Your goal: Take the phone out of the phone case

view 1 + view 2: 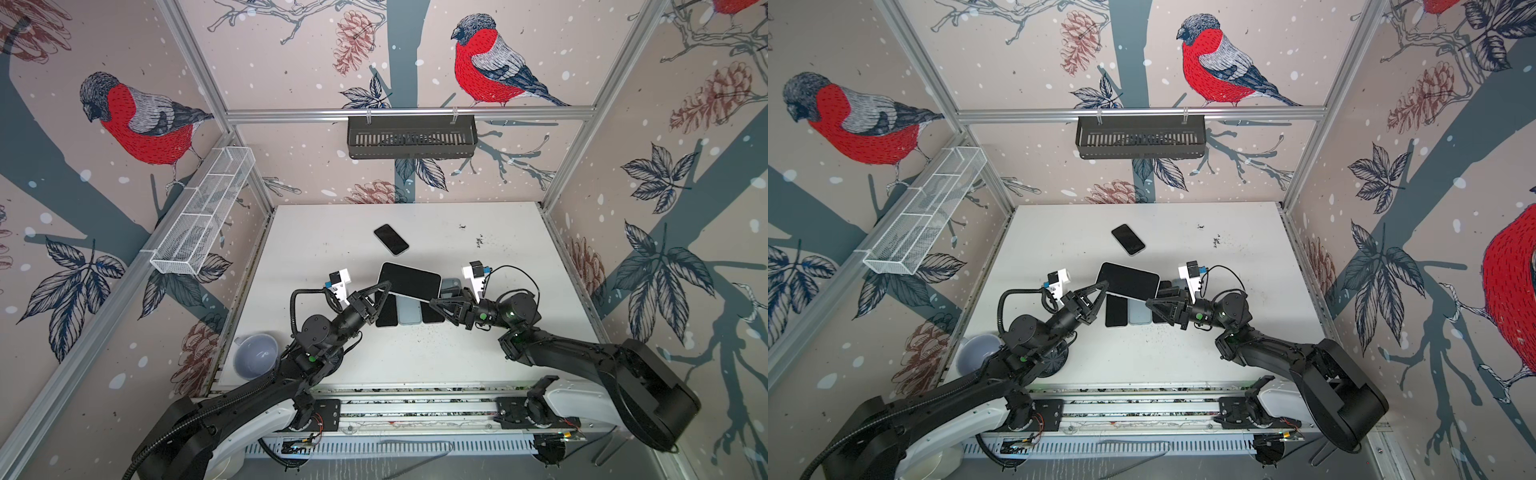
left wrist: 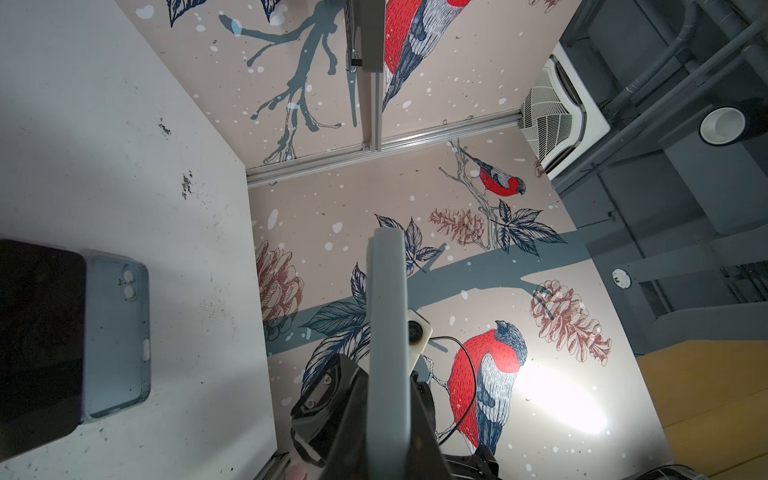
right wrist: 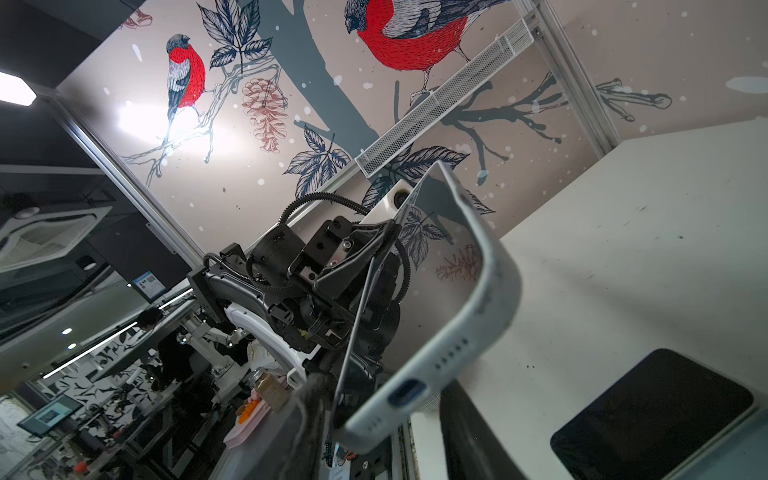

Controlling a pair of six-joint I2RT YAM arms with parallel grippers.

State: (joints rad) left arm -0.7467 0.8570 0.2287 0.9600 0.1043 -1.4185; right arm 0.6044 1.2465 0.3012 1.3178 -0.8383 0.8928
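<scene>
Over the middle of the table (image 1: pixel 498 353), the phone (image 1: pixel 409 280) is held up, not yet out of its phone case (image 3: pixel 494 299). The left gripper (image 1: pixel 386 287) pinches its 9 o'clock end tight. The right gripper (image 1: pixel 433 300) touches its 4 o'clock corner; I cannot tell if it grips. Next, I think: hook the rim and peel.

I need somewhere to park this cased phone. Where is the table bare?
Bare: the front strip between the row of phones and the rail; the back left, beside the small phone. Crowded: the middle, under the held phone.
</scene>
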